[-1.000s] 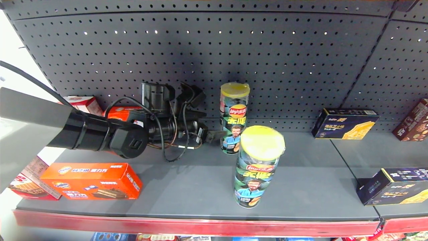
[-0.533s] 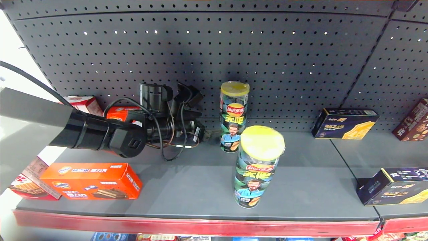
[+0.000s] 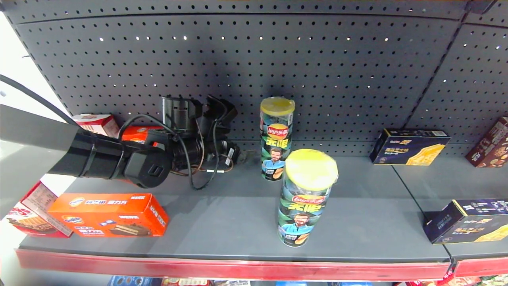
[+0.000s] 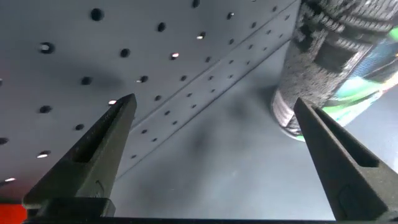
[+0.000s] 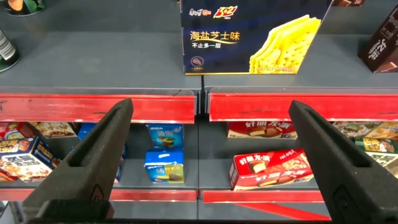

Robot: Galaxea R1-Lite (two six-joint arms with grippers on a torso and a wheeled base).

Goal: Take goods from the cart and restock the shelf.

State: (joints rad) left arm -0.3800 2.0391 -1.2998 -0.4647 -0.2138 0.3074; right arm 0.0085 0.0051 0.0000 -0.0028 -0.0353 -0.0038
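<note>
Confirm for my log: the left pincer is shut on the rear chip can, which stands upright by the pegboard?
No: the left pincer is open, off the rear chip can, as the left wrist view shows. The can stands upright by the pegboard.

Covered, cropped and unreadable spots along the shelf (image 3: 222, 222)

Behind the left arm in the head view: most of an orange box (image 3: 137, 133) and one corner of a white-and-red box (image 3: 95, 122). Cropped at that view's right edge: a brown box (image 3: 492, 143); at its bottom edge, lower-tier packs (image 3: 135, 281), too little on show to identify. In the left wrist view: chips can (image 4: 336, 68) blurred, upper part out of frame, and the finger roots of the left gripper (image 4: 212, 102) cut away. In the right wrist view: navy-and-yellow box (image 5: 252, 37) cropped by the frame, dark can (image 5: 6, 46) a mere sliver, right gripper (image 5: 210, 106) cut at the finger roots.
</note>
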